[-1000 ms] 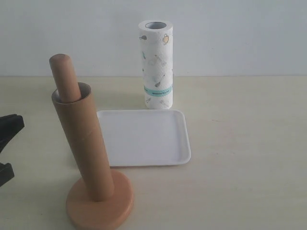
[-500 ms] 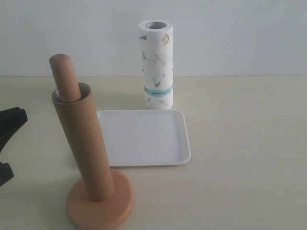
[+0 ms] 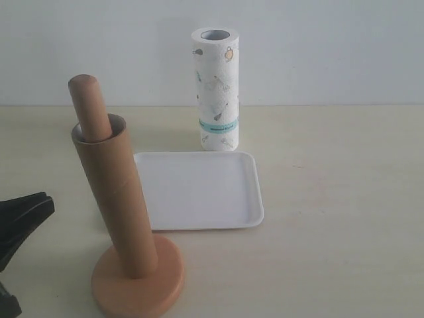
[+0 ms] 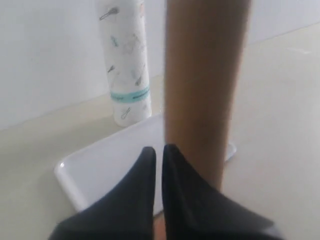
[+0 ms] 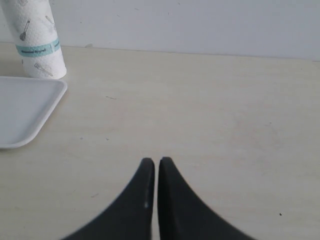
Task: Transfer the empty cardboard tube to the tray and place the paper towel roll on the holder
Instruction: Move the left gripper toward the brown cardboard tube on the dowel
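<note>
The empty cardboard tube (image 3: 114,193) stands slipped over the pole of the wooden holder (image 3: 137,281), and the pole's round top sticks out above it. In the left wrist view the tube (image 4: 202,85) rises close in front. My left gripper (image 4: 157,149) is shut and empty, just short of the tube; its dark tip (image 3: 41,207) shows at the exterior view's left edge. The white tray (image 3: 199,189) lies beside the holder. Behind the tray the paper towel roll (image 3: 215,89) stands upright. My right gripper (image 5: 152,160) is shut over bare table, away from everything.
A pale wall runs along the back of the light wooden table (image 3: 338,199). The right wrist view shows the tray's corner (image 5: 25,110) and the roll's base (image 5: 37,47) far off to one side.
My left gripper has moved in toward the holder and lower in the exterior view. The tube, roll and tray have not moved.
</note>
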Action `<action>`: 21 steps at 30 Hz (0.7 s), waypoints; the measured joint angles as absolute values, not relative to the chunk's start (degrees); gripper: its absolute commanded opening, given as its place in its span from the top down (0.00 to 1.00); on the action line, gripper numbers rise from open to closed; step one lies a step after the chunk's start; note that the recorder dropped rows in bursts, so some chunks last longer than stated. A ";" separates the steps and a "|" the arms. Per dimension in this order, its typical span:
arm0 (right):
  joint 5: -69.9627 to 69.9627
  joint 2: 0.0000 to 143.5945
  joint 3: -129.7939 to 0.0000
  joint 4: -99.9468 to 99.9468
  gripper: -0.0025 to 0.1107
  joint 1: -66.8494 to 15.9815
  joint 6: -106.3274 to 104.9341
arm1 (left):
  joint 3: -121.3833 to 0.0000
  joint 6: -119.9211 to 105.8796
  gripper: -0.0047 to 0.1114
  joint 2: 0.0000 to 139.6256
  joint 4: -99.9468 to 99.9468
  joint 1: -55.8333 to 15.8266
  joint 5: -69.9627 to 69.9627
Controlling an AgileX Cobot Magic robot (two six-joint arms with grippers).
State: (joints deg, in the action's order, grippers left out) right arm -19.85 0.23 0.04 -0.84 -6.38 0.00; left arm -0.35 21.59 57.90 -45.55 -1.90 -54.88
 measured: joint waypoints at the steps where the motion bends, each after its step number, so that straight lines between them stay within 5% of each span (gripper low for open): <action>1: -19.85 0.23 0.04 -0.84 0.95 -6.38 0.00 | -0.35 21.59 0.92 57.90 -46.60 -1.90 -56.74; 7: -19.85 0.23 0.04 -0.84 0.95 -6.38 0.00 | -0.25 25.07 0.84 57.90 -51.01 -1.90 -60.70; 15: -19.85 0.23 0.04 -0.84 0.95 -6.38 0.00 | -0.25 29.84 0.20 57.90 -51.37 -1.90 -61.03; 21: -19.85 0.23 0.04 -0.84 0.95 -6.38 0.00 | -0.25 35.08 0.15 57.90 -50.52 -1.90 -61.03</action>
State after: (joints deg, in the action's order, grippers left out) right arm -19.85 0.23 0.04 -0.84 -6.38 0.00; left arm -0.25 35.08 57.90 -50.52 -1.90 -61.03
